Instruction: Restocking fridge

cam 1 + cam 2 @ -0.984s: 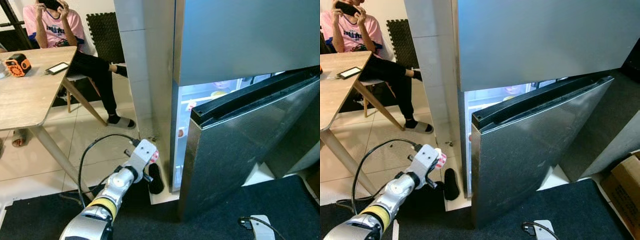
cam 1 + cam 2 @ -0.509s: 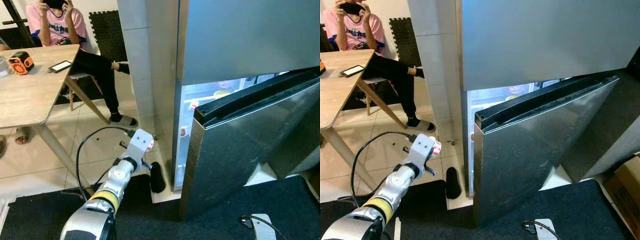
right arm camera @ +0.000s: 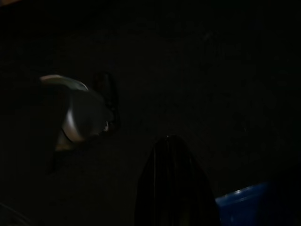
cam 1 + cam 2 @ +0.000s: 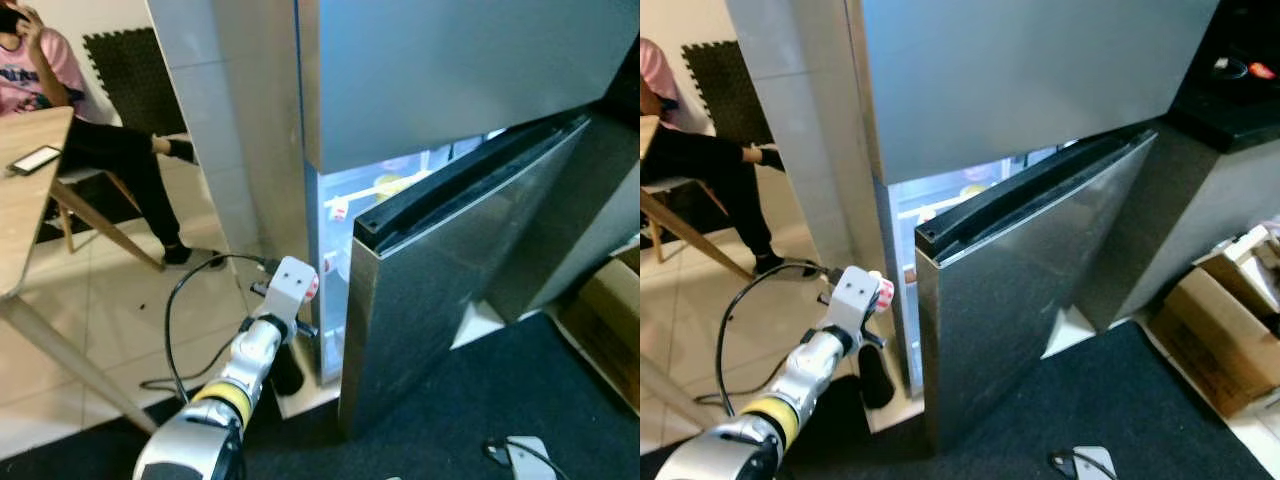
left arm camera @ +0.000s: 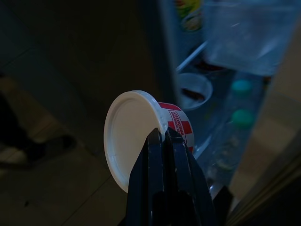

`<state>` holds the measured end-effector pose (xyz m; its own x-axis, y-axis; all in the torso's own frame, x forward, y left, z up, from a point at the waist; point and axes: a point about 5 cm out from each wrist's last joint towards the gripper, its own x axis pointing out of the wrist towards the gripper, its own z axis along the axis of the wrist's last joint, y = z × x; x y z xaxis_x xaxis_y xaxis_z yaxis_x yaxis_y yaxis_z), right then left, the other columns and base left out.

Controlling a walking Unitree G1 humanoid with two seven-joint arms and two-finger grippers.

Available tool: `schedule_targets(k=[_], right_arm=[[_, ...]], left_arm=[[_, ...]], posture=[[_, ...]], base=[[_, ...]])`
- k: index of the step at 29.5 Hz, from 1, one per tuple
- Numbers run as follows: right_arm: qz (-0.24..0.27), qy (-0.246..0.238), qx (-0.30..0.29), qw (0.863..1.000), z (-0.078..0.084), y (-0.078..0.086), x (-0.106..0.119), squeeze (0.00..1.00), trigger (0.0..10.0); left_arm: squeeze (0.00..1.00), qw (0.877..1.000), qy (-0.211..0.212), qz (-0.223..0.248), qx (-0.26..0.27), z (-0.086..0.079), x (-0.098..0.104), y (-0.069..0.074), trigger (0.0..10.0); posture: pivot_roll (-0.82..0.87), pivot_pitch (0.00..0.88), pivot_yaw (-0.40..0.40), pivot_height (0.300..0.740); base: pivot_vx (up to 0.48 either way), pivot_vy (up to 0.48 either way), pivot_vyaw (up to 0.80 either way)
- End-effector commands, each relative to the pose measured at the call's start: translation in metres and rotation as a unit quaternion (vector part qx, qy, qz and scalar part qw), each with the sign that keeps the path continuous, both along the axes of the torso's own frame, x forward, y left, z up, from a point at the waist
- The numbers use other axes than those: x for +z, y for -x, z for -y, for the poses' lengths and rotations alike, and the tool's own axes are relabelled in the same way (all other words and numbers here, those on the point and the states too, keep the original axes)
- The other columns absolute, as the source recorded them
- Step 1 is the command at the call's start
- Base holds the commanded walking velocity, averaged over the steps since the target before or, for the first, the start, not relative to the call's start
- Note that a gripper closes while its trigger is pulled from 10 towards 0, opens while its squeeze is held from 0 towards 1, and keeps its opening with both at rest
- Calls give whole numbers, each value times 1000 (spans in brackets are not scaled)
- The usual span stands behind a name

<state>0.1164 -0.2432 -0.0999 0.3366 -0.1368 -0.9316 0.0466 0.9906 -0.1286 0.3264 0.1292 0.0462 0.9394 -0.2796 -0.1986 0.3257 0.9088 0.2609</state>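
- Beside the fridge (image 4: 420,90), the left gripper (image 5: 165,141) has its jaws clamped on a red-and-white tub (image 5: 141,132).
- Lit shelves (image 5: 197,89) lie straight ahead of it; the left arm is nearer.
- Right jaws: cannot tell.

left claw (image 4: 878,296) holds cup (image 4: 883,291) beside fridge (image 4: 1030,90).
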Motion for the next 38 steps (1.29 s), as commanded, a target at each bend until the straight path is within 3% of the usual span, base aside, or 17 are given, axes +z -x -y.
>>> schedule_targets(k=[1, 19, 24, 32, 38], right_arm=[[6, 1, -4, 1000, 0, -1, 0, 0, 10000], [-6, 15, 1, 1000, 2, 2, 0, 0, 10000], [-11, 22, 1, 1000, 4, 5, -1, 0, 10000], [-11, 22, 2, 1000, 2, 5, -1, 0, 10000], [-7, 23, 6, 1000, 1, 3, -1, 0, 10000]], left_arm=[[0, 1000, -8, 3, 4, -6, 0, 1, 10000], [0, 999, 41, 1, -22, 15, 9, -6, 10000], [0, 996, 59, -1, -61, 28, 11, -5, 10000], [0, 992, 40, -22, -117, 45, 2, 5, 10000], [0, 991, 28, -45, -122, 43, -7, 10, 10000]], posture=[[-21, 23, 33, 740], [-30, 24, 37, 740], [-35, 23, 40, 740], [-42, 12, 43, 740], [-41, 29, 44, 740]], base=[[0, 0, 0], [0, 0, 0], [0, 0, 0], [0, 0, 0], [0, 0, 0]])
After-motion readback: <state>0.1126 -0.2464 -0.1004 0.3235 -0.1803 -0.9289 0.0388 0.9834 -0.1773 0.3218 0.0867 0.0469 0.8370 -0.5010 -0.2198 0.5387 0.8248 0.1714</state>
